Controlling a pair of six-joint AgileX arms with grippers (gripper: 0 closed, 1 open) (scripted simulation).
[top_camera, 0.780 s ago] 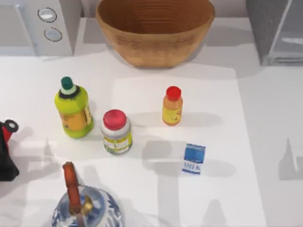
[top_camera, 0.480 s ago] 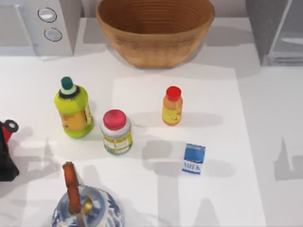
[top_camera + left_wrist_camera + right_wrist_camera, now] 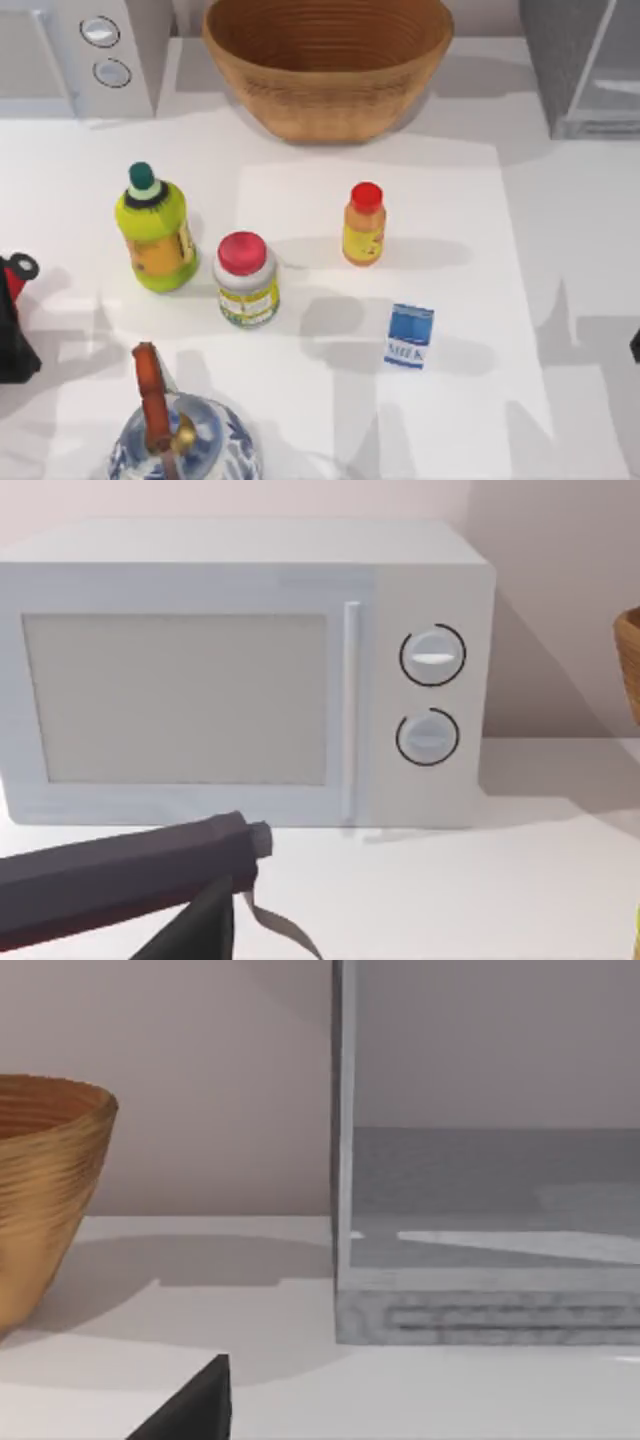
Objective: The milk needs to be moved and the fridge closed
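The milk (image 3: 410, 336) is a small blue and white carton standing upright on the white mat, right of centre and in front of the orange bottle (image 3: 364, 224). The fridge (image 3: 575, 65) is the grey cabinet at the back right corner. It stands open, and the right wrist view looks into the fridge's grey inside (image 3: 490, 1250). A dark tip of my right arm (image 3: 636, 345) shows at the table's right edge, well right of the milk. A dark wedge of the right gripper (image 3: 195, 1405) shows low in its wrist view. A dark wedge of the left gripper (image 3: 200, 930) faces the microwave.
A wicker basket (image 3: 328, 60) sits at the back centre and a white microwave (image 3: 90, 55) at the back left. A yellow-green bottle (image 3: 155, 232), a red-capped jar (image 3: 245, 280), a blue-patterned teapot (image 3: 185, 440) and a black and red object (image 3: 12, 320) stand left of the milk.
The arm shadows on the table's right side have shifted, and a dark tip of my right arm has come in at the right edge. The milk and bottles have not moved.
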